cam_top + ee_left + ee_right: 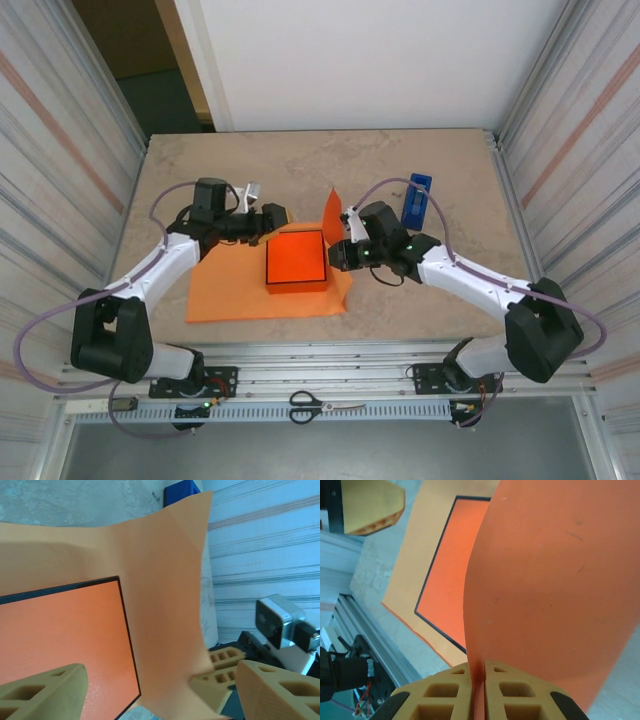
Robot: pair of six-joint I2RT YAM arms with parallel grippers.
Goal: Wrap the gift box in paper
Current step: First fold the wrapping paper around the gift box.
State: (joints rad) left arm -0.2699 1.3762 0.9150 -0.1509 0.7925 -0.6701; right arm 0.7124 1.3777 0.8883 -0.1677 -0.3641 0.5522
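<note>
Red gift box [296, 259] on paper [230, 295], right end effector [477, 680] pinching the raised paper edge, left end effector [272, 222] open beside box

The box [296, 258] is bright red-orange with black edges; the paper [230, 295] under it is a paler, plain orange. Right of the box the dispenser [417, 199] is blue. The counter [300, 165] is mottled beige-grey, and the right pincer [478, 672] is tan
</note>
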